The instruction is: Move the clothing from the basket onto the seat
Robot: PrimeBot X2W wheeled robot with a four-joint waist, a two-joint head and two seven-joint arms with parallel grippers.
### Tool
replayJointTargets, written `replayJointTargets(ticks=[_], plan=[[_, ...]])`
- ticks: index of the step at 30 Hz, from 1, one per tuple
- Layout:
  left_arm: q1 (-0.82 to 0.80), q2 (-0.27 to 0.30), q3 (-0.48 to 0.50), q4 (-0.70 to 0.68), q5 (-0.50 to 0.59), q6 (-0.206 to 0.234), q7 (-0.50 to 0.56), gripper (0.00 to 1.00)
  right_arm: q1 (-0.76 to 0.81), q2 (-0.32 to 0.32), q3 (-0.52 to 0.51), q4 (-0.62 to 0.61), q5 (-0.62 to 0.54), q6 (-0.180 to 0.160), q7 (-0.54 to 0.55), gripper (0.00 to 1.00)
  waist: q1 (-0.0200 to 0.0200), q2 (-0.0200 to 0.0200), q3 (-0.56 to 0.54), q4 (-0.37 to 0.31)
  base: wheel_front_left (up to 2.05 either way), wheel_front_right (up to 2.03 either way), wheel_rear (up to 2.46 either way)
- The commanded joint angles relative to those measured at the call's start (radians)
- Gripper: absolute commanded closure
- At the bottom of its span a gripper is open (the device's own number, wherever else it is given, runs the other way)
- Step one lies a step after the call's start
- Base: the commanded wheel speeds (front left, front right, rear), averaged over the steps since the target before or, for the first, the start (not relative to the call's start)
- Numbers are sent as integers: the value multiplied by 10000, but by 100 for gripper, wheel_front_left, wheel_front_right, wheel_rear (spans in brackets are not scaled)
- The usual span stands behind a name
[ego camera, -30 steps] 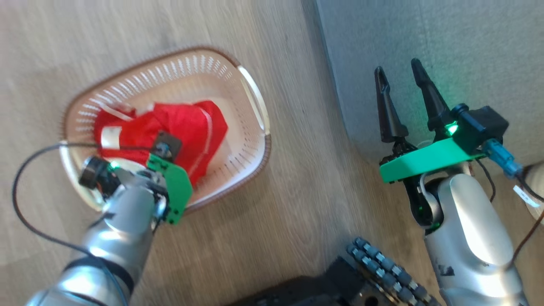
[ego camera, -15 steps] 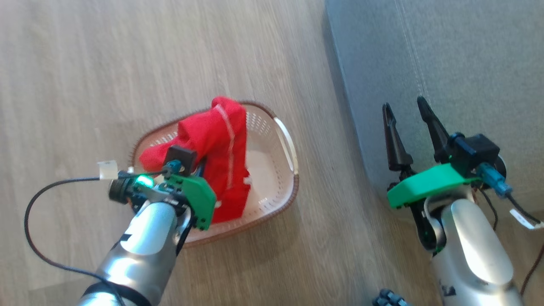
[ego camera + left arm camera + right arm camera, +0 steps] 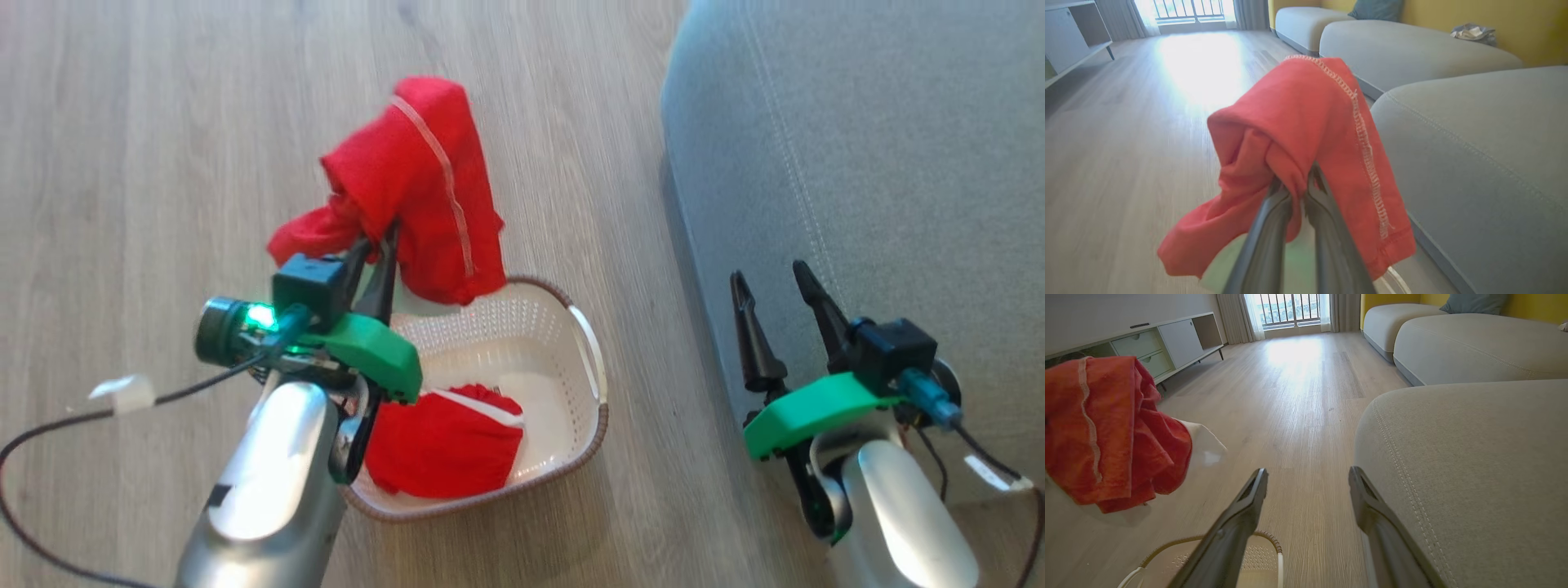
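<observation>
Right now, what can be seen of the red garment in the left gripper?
The garment is soft, bright red fabric with a pale stitched seam down it. It hangs crumpled and folded over the left gripper, whose jaws are shut on a bunched fold. It is lifted above the basket and the wooden floor, apart from the grey seat.

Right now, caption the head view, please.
Left gripper holds one red garment above the basket; a second garment lies inside.
</observation>
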Motion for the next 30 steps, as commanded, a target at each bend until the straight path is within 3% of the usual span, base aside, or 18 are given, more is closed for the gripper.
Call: replayJointTargets(ticks=[1, 6, 8, 16, 22, 30], plan=[[-107, 146, 472, -722, 100, -62, -136, 100, 38, -66, 325, -265, 12, -2, -51, 0, 1, -1, -324, 101, 0, 0, 0], [319, 122, 986, -2348, 275, -293, -136, 100, 293, -66, 528, -325, 7, -2, -51, 0, 1, -1, -624, 173, 0, 0, 0], [607, 109, 1338, -3628, 294, -428, -137, 100, 530, -66, 612, -501, 12, -2, -51, 0, 1, -1, -840, 227, 0, 0, 0], [1012, 103, 1442, -6675, -159, -685, -137, 100, 956, -66, 1045, -1065, -14, -2, -51, 0, 1, -1, -1181, 259, 0, 0, 0], [1233, 102, 930, -7411, 162, -1064, -137, 100, 1051, -66, 1328, -1355, -5, -2, -51, 0, 1, -1, -1293, 227, 0, 0, 0], [1574, 102, -129, -7282, 154, -1367, -137, 100, 1340, -318, 1646, -1842, -108, -2, -51, 0, 1, -1, -1280, 354, 0, 0, 0]])
